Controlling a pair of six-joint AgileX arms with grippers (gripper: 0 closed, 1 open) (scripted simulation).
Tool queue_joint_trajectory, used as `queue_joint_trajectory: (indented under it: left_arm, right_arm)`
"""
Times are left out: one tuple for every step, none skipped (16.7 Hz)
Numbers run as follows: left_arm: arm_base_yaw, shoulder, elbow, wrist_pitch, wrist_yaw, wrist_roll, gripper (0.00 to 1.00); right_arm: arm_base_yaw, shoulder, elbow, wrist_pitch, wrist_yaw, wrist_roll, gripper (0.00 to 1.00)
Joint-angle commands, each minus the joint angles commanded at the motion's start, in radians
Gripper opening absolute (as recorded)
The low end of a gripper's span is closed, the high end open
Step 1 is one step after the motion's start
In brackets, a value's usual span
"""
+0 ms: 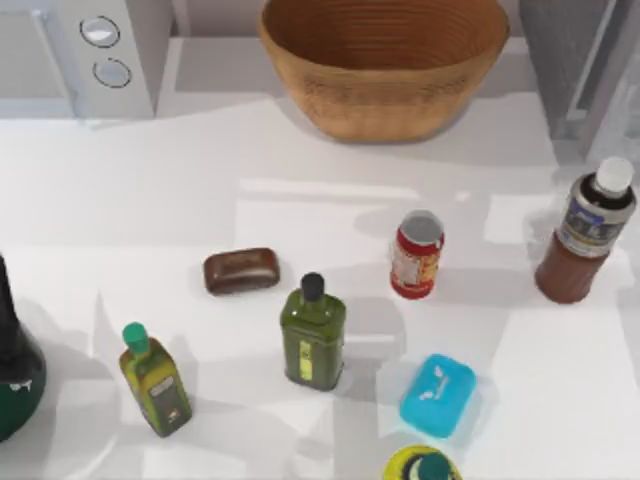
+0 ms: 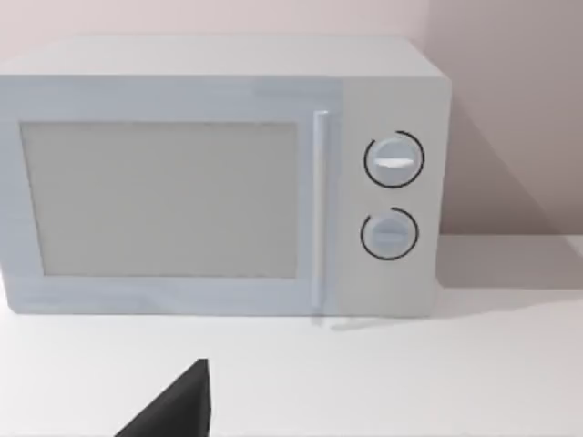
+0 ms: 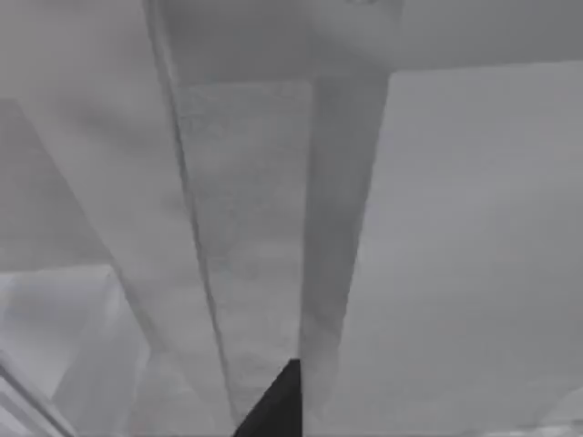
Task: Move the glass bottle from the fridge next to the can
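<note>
White table (image 1: 300, 170): left arm (image 1: 15, 370) parked at left edge

The top view looks down at an angle on the white surface (image 1: 330, 200). The left wrist view faces the grey two-knob appliance (image 2: 219, 173) level and near, sharing it with the top view's left corner. The right wrist view sits close against the grey metal fridge (image 3: 273, 228).

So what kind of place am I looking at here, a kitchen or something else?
Most likely a rendered kitchen counter: a microwave with two knobs stands at the back left, a wicker basket sits in the middle, and a fridge is at the right, with a can and bottles on the white table.
</note>
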Motion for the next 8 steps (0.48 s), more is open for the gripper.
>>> queue_joint_trajectory:
  left_arm:
    - [0.0,0.0,0.0,0.0,0.0,0.0,1.0]
    - [0.0,0.0,0.0,0.0,0.0,0.0,1.0]
    - [0.0,0.0,0.0,0.0,0.0,0.0,1.0]
    - [0.0,0.0,0.0,0.0,0.0,0.0,1.0]
    - [0.0,0.0,0.0,0.0,0.0,0.0,1.0]
    - [0.0,0.0,0.0,0.0,0.0,0.0,1.0]
    - [0.0,0.0,0.0,0.0,0.0,0.0,1.0]
    - [0.0,0.0,0.0,0.0,0.0,0.0,1.0]
  right_arm:
    - [0.009,-0.003,-0.01,0.006,0.009,0.011,1.0]
    - [0.01,-0.003,-0.012,0.007,0.01,0.013,1.0]
    - [0.01,-0.003,-0.012,0.007,0.01,0.013,1.0]
    - [0.01,-0.003,-0.012,0.007,0.01,0.013,1.0]
    - [-0.005,0.002,-0.016,0.004,0.015,0.008,1.0]
    - [-0.006,0.005,-0.013,0.004,0.016,0.009,1.0]
    - [-0.007,0.016,0.0,0.002,0.017,0.009,1.0]
    - [-0.009,0.037,0.024,-0.002,0.019,0.011,1.0]
